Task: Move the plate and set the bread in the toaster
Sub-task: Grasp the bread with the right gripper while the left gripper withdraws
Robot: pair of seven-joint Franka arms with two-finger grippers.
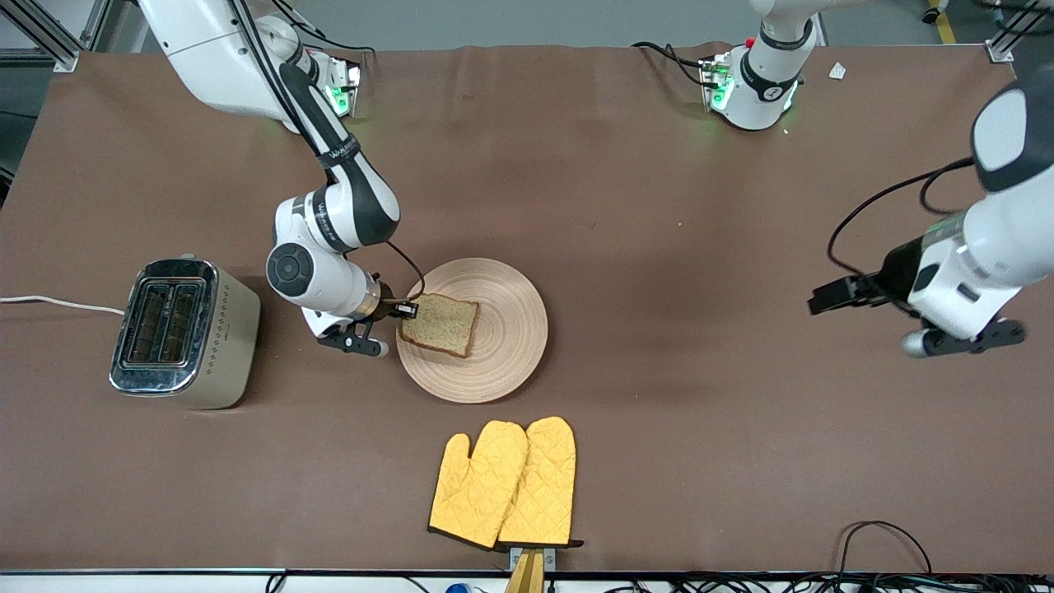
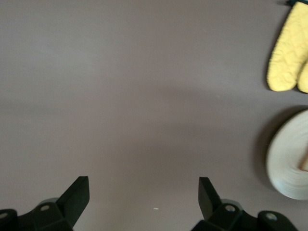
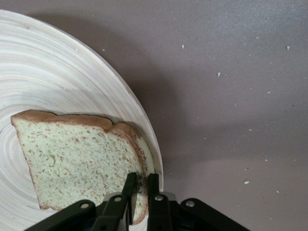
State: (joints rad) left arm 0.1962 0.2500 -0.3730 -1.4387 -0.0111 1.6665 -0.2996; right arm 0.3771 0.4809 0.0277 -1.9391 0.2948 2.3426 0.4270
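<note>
Brown-crusted square bread slice (image 3: pixel 82 159) lies on the round light wooden plate (image 1: pixel 510 329); right gripper (image 3: pixel 140 185) pinches its edge, so lift gently; left gripper (image 2: pixel 144 195), spread, moves

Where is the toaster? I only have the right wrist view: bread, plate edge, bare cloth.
Observer: The toaster stands at the right arm's end of the table, beside the plate, slots empty.
Operator: Is the left arm close by?
Observer: No. The left gripper is moving, open, over bare table at its own end.
Operator: Anything else near the plate?
Observer: Yellow oven mitts lie nearer the front camera. The right gripper pinches the bread by its crust edge.
</note>
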